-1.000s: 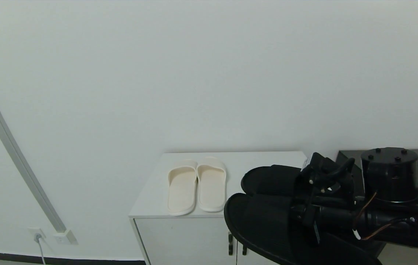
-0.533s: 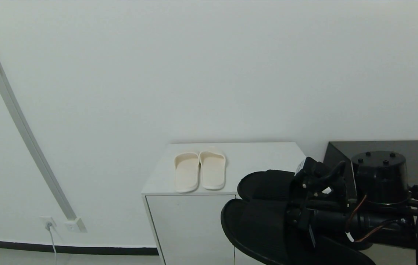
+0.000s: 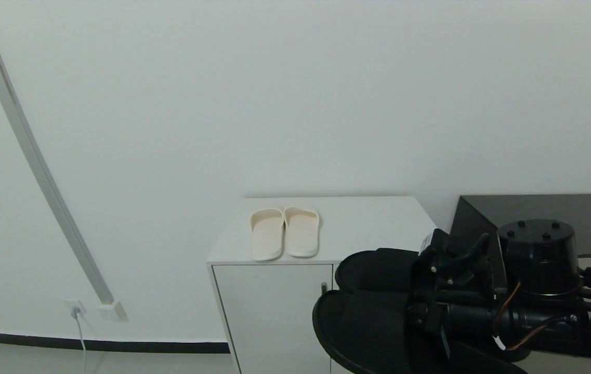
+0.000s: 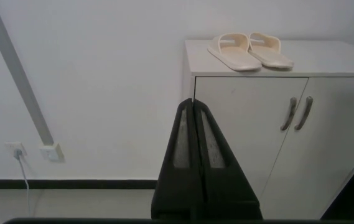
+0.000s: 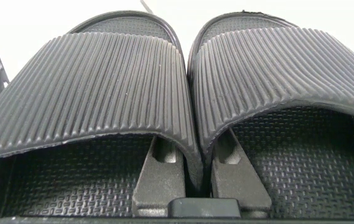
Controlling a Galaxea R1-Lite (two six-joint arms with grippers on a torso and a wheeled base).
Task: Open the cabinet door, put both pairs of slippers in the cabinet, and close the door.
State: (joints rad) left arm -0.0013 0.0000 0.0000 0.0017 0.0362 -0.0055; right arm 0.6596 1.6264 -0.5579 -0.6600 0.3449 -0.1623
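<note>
Two cream slippers (image 3: 267, 235) atop white cabinet (image 3: 368, 223).

Cream slippers (image 3: 285, 232) side by side atop closed white cabinet (image 3: 269, 311); black ribbed pair (image 3: 373, 314) in right end effector (image 5: 198, 180)

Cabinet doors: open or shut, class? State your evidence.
Shut. Both cabinet doors sit flush, handles side by side, no interior showing.

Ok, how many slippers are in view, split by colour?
Cream slippers: 2, on the cabinet top.
Black slippers: 2, clamped in the right end effector.
Total: 4 slippers.
</note>
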